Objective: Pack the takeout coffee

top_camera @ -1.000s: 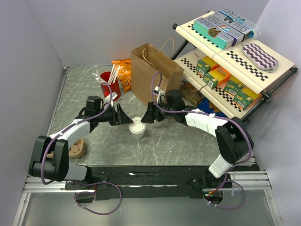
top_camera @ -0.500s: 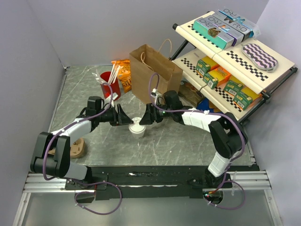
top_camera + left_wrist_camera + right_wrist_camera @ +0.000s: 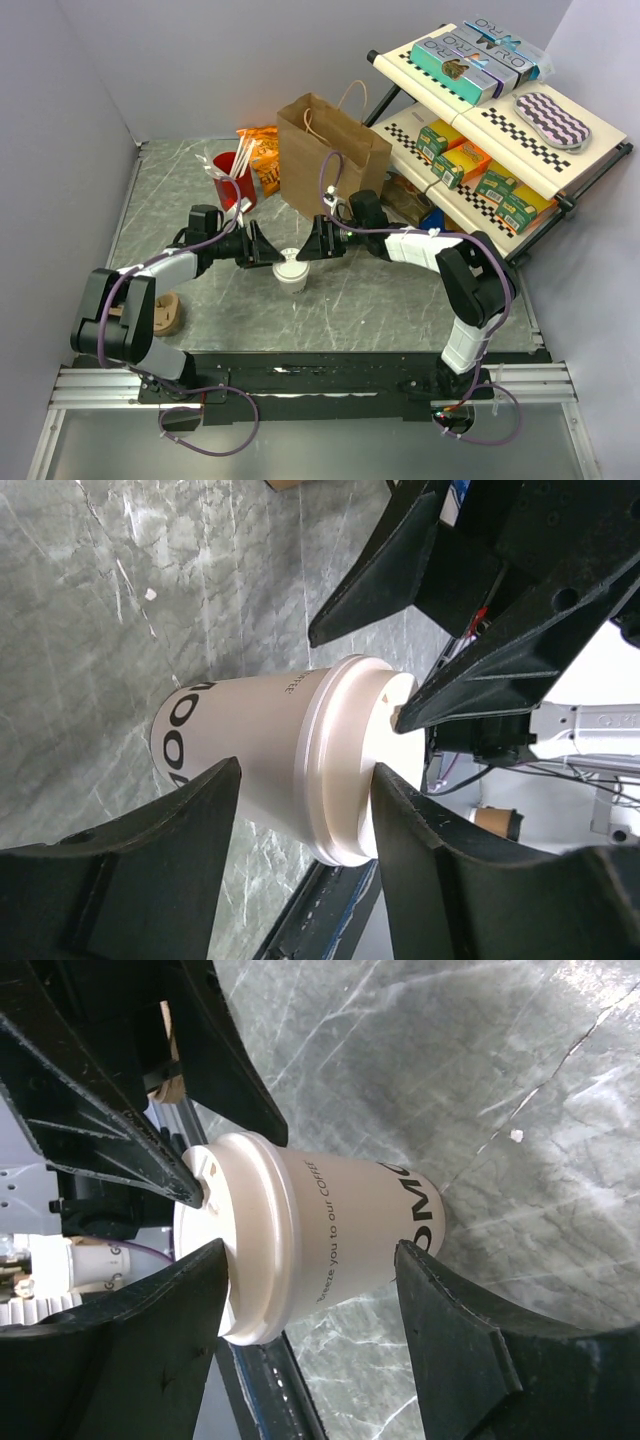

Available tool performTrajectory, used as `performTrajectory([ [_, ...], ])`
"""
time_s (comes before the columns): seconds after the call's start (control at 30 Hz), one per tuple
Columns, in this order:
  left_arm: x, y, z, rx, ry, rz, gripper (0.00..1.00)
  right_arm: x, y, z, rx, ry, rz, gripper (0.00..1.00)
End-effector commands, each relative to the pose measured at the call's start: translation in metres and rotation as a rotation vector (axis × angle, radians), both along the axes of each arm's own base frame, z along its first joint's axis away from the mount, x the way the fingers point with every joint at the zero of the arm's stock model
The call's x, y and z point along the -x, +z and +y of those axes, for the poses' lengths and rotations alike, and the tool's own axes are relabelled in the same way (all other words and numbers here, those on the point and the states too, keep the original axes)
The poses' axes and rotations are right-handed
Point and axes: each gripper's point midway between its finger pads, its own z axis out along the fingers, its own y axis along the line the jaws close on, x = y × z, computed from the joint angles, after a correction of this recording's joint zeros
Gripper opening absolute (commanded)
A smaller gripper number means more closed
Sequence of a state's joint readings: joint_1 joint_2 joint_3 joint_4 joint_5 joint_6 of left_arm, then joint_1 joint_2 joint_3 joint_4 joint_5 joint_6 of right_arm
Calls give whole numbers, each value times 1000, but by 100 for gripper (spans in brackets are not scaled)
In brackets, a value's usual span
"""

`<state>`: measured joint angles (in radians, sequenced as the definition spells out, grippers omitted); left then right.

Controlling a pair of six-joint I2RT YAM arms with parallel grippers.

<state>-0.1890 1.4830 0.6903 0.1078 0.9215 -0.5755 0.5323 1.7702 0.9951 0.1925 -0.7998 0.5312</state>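
The takeout coffee (image 3: pixel 291 270), a small white paper cup with a white domed lid, stands upright on the grey marble table (image 3: pixel 180 190) between my two grippers. My left gripper (image 3: pixel 268 250) is open just left of the cup. In the left wrist view the cup (image 3: pixel 250 750) lies between its spread fingers (image 3: pixel 180 860). My right gripper (image 3: pixel 308 247) is open just right of the cup. In the right wrist view the cup (image 3: pixel 330 1230) lies between its spread fingers (image 3: pixel 450 1340). Each gripper's upper fingertip reaches over the lid (image 3: pixel 240 1250).
An open brown paper bag (image 3: pixel 330 155) stands behind the cup. A red cup with white sticks (image 3: pixel 232 175) and an orange snack bag (image 3: pixel 262 155) are at the back left. A shelf rack with boxes (image 3: pixel 480 120) fills the right. A brown pulp carrier (image 3: pixel 165 315) lies near left.
My right gripper has turned a little but barely moved. The left gripper and the cup have barely moved.
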Motion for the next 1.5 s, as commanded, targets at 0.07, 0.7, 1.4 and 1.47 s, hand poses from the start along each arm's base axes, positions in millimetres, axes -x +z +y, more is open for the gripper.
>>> performTrajectory([
  [0.07,-7,3,0,17,9,-13,59,-6,0,4,-11,-4,25,70],
  [0.7,2,-40,21,-109,104,11,58,6,-33,-11,60,-53,70,69],
  [1.4,20,29,-1,119,-57,-137,69,20,25,10,-176,142,-39,85],
  [1.47,23,24,0,106,-62,-117,70,19,19,9,-154,140,-36,85],
])
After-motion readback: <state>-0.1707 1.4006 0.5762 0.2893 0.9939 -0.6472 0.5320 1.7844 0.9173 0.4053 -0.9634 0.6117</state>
